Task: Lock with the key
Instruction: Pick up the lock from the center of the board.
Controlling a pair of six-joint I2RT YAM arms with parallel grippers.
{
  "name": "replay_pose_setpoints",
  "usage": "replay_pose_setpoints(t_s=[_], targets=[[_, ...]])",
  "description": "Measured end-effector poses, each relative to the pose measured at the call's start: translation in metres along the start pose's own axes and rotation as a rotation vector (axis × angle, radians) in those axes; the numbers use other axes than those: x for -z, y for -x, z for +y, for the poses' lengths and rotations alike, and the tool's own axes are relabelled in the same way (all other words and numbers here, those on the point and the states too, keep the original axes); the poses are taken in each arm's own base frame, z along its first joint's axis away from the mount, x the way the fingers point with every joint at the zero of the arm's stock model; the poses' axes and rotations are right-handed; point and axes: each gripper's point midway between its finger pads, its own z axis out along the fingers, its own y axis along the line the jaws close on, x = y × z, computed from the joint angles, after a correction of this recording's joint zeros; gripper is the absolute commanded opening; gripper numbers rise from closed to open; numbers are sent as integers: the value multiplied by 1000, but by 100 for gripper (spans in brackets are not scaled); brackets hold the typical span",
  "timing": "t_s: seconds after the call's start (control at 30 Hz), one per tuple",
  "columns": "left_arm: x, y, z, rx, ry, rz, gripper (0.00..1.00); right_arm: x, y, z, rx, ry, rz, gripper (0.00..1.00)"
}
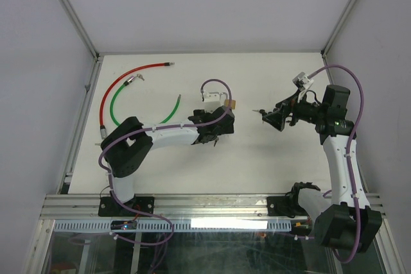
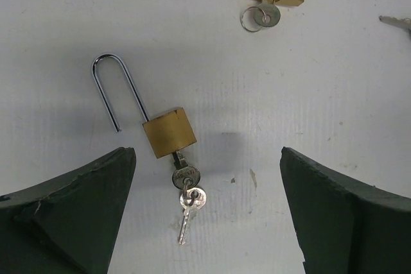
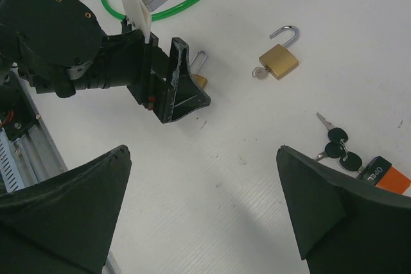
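Key fob (image 3: 379,172) seemingly reads "OPEL"; nothing else legible.

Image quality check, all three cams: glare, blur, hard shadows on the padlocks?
Top external: even diffuse light, one blown-out bright strip low in frame. Left wrist: long-shackle padlock sharp, faint soft shadow beside it, left gripper's fingers dark and slightly soft. Right wrist: second padlock crisp, no glare; right gripper's fingers underexposed.

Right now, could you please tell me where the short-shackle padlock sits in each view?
Top external: short-shackle padlock at centre, just right of the white wrist camera.
Left wrist: top edge, right of centre, cropped.
Right wrist: upper middle, right of centre.
Shared landmark: the left claw, visible in all three.
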Motion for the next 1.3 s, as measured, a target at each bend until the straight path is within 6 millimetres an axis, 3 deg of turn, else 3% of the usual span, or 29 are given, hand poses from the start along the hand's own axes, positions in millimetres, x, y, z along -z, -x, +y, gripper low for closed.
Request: replay_pose_setpoints(t_s=[0.37, 0.53, 0.8, 1.3], targets=[[-1, 10, 6, 162, 72, -22, 83, -1, 0, 1, 1, 5, 1, 100], [-9, 9, 22, 206, 146, -24, 65, -1, 0, 1, 1, 5, 1, 100], [-30, 13, 37, 227, 203, -6, 64, -1, 0, 1, 2, 5, 1, 100], [-36, 8, 28, 222, 197, 29, 59, -1, 0, 1, 2, 5, 1, 100]])
